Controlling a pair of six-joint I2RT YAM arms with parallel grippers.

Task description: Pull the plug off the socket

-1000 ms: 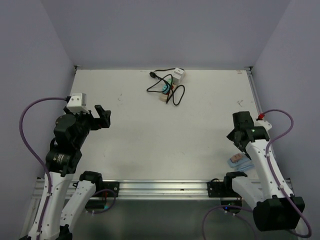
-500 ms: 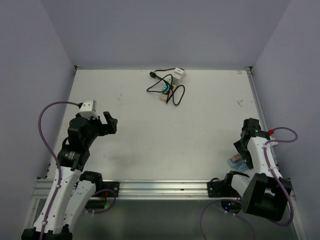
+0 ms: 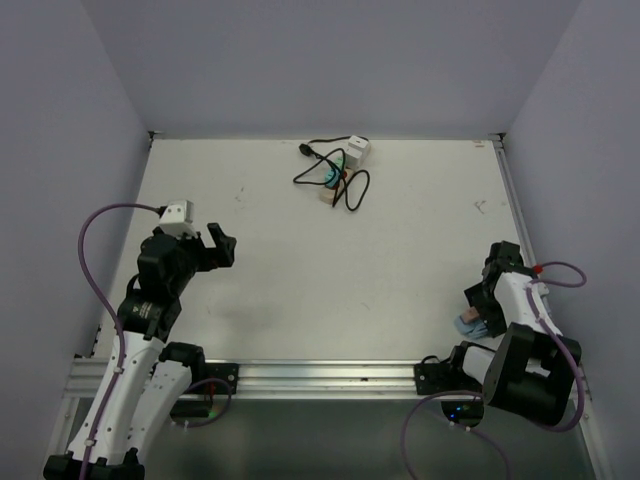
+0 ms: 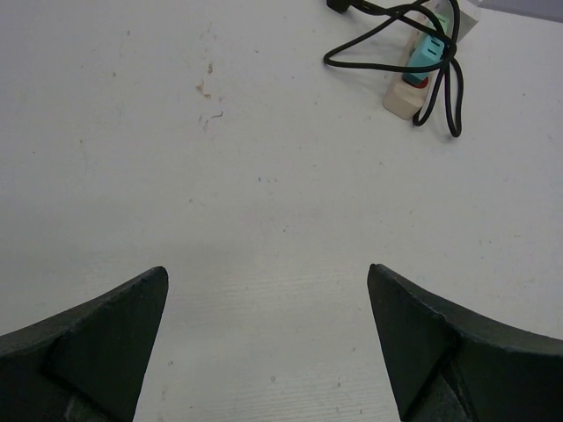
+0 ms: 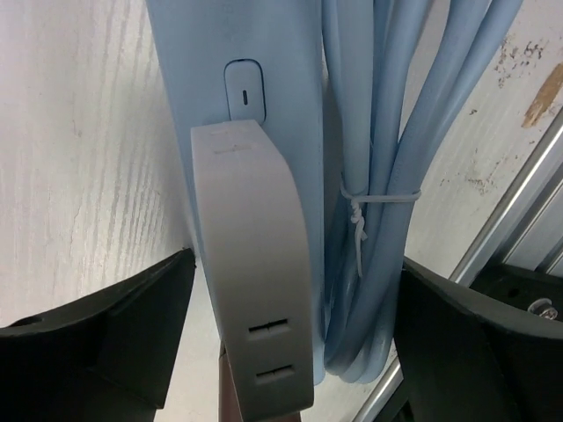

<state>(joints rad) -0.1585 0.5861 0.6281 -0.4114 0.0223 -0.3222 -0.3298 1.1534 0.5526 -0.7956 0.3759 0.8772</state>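
Beige socket (image 4: 403, 93), one, holds one teal plug (image 4: 428, 53) under one black cord (image 4: 454, 97); left end effector (image 4: 266, 272) gapes above tabletop (image 4: 176, 176), right end effector (image 5: 296, 259) gapes astride one blue strip (image 5: 273, 44).

The socket (image 4: 398, 99) is cut off at top, partly under its black cord (image 4: 455, 97).

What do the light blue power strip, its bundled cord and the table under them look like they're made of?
Light blue power strip: likely moulded plastic, smooth, matte, evenly coloured. Blue cord: flexible rubbery or vinyl sheath, judging by soft highlights along its tight loops, bound by a thin white tie. Table: white board with a fine grain-like texture, perhaps painted or laminated wood.
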